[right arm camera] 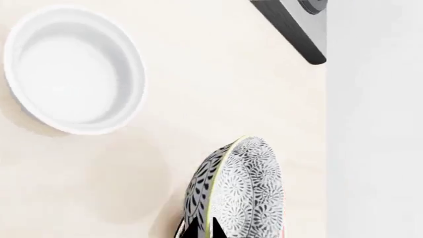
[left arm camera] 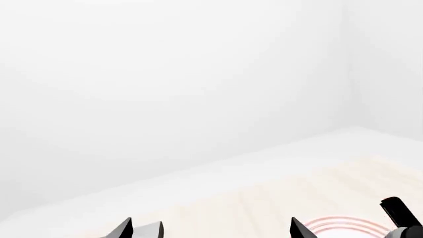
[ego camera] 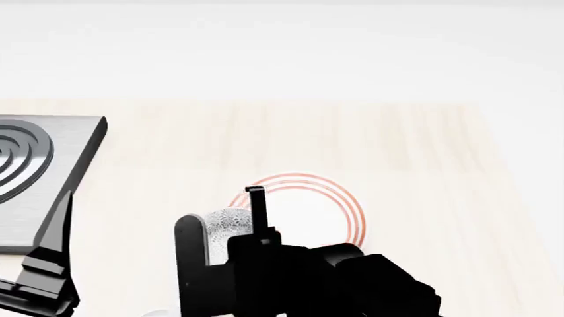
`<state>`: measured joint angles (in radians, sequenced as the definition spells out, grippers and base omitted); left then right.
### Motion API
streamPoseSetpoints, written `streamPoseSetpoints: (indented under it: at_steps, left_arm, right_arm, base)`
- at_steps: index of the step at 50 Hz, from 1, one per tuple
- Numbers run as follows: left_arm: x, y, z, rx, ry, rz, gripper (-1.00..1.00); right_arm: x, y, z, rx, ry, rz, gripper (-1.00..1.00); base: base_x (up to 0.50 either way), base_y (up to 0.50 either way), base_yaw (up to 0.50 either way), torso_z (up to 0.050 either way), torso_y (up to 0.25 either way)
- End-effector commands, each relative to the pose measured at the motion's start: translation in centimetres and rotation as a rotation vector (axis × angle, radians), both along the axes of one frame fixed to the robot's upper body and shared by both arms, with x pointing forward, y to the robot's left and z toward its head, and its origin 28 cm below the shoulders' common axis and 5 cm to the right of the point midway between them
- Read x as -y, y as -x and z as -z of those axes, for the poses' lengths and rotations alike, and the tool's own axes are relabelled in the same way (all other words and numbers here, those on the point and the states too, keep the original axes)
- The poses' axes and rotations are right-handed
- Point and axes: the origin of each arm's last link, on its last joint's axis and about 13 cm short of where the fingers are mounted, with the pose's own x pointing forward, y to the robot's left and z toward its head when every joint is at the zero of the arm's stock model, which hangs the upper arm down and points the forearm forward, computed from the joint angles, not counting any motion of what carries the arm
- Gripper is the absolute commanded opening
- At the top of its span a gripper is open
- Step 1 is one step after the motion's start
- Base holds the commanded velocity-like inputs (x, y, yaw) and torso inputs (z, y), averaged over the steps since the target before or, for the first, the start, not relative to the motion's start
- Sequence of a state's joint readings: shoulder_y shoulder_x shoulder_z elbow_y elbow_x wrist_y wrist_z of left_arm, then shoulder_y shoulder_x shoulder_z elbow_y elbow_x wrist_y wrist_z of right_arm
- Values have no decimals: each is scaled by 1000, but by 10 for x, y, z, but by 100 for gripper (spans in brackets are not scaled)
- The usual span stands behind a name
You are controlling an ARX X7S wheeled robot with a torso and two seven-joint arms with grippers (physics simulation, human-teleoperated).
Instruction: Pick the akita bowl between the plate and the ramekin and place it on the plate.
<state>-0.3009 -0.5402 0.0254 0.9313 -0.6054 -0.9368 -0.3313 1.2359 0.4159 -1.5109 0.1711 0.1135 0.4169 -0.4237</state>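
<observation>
The akita bowl (right arm camera: 241,191), grey-and-white patterned, hangs tilted on edge above the table, with my right gripper (right arm camera: 203,230) shut on its rim. In the head view the bowl (ego camera: 224,221) sits over the near-left edge of the plate (ego camera: 331,198), a white plate with thin red rings, and my right arm (ego camera: 335,281) hides its lower part. The plain white ramekin (right arm camera: 73,69) stands on the table apart from the bowl. My left gripper (left arm camera: 211,232) is open with nothing between its fingers, and the plate's rim (left arm camera: 347,225) shows beside it.
A grey hob with dark concentric rings (ego camera: 35,178) lies at the table's left, and its corner (right arm camera: 297,25) shows in the right wrist view. One left-gripper finger (ego camera: 55,244) rises beside the hob. Pale wood table (ego camera: 440,172) extends to the right.
</observation>
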Motion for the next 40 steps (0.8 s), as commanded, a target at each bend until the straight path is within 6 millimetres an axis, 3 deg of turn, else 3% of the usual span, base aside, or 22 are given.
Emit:
streamPoseSetpoints:
  at_steps: [1, 8, 40]
  left_arm:
    - [0, 1, -3, 13, 15, 20, 100]
    - [0, 2, -3, 13, 16, 21, 100]
    - [0, 2, -4, 14, 14, 22, 100]
  right_arm:
    - [-1, -4, -35, 164, 20, 1, -100]
    - [4, -6, -43, 225, 25, 25, -100]
    - [26, -35, -25, 354, 32, 145, -100]
  base:
    - [0, 0, 0, 0, 0]
    - [0, 0, 0, 0, 0]
    - [0, 0, 0, 0, 0]
